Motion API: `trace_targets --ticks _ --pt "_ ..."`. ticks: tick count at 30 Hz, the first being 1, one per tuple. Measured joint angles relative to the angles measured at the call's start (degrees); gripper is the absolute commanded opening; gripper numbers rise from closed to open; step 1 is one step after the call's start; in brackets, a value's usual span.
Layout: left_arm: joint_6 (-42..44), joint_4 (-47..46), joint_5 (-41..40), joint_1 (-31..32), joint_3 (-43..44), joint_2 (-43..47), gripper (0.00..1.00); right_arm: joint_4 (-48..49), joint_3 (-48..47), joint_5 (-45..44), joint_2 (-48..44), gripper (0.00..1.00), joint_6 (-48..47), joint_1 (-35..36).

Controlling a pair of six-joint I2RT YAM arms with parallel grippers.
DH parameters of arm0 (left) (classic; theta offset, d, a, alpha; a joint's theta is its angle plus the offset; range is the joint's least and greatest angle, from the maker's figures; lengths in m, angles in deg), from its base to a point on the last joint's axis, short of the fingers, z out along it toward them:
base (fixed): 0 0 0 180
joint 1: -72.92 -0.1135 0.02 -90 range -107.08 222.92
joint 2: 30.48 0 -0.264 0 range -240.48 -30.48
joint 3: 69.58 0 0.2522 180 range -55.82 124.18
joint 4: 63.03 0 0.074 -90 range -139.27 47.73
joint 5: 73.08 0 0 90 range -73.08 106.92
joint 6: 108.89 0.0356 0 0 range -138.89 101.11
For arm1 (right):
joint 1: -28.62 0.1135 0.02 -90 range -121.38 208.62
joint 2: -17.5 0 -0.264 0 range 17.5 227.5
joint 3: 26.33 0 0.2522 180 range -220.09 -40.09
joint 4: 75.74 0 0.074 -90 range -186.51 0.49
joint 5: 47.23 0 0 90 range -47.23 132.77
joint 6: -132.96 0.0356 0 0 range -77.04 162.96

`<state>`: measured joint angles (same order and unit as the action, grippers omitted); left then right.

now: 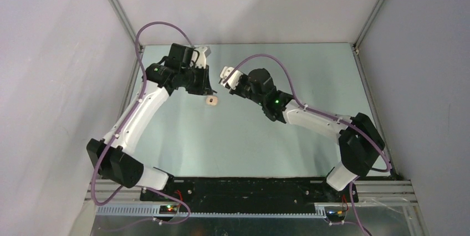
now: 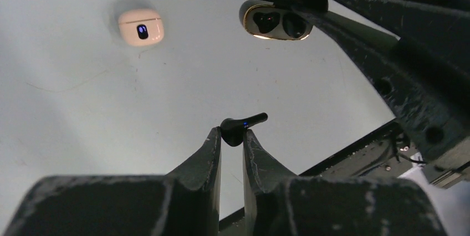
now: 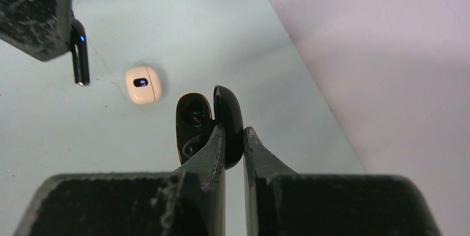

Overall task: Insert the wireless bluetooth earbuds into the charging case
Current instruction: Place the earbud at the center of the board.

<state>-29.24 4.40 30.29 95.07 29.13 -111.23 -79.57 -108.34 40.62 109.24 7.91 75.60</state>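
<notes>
One black bud (image 2: 244, 124) pinched in the left gripper (image 2: 231, 136); one open black case (image 3: 193, 118) clamped by its lid in the right gripper (image 3: 233, 137). One shut cream case (image 1: 211, 101) lies nearby on the far pale table (image 1: 249, 142), white-walled.

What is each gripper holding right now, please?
Left gripper: shut on the black earbud.
Right gripper: shut on the black charging case, which is open.

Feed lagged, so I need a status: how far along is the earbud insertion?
Done: the black case is open, clamped in the right gripper. In hand: the left gripper pinches a black earbud, not yet in the case. Left: seating it. A cream case lies shut.
</notes>
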Motion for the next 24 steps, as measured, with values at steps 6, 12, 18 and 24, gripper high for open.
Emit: trace_targets --ticks 6,12,18,24 --pt "-3.9 1.4 0.2 -1.0 0.6 -2.3 0.00 1.8 0.0 0.0 1.5 0.00 -1.5 1.4" --pt "-7.1 2.2 -2.3 -1.8 5.1 -6.2 0.00 2.0 0.0 -0.1 1.6 0.00 -2.2 2.3" --pt "-10.8 3.8 -6.3 -4.0 5.2 -7.2 0.00 -0.8 0.0 -1.7 1.5 0.00 -1.3 1.8" --pt "-12.3 5.4 -11.0 -4.8 2.0 -11.6 0.00 -9.1 0.0 -1.9 -1.6 0.00 2.3 -3.2"
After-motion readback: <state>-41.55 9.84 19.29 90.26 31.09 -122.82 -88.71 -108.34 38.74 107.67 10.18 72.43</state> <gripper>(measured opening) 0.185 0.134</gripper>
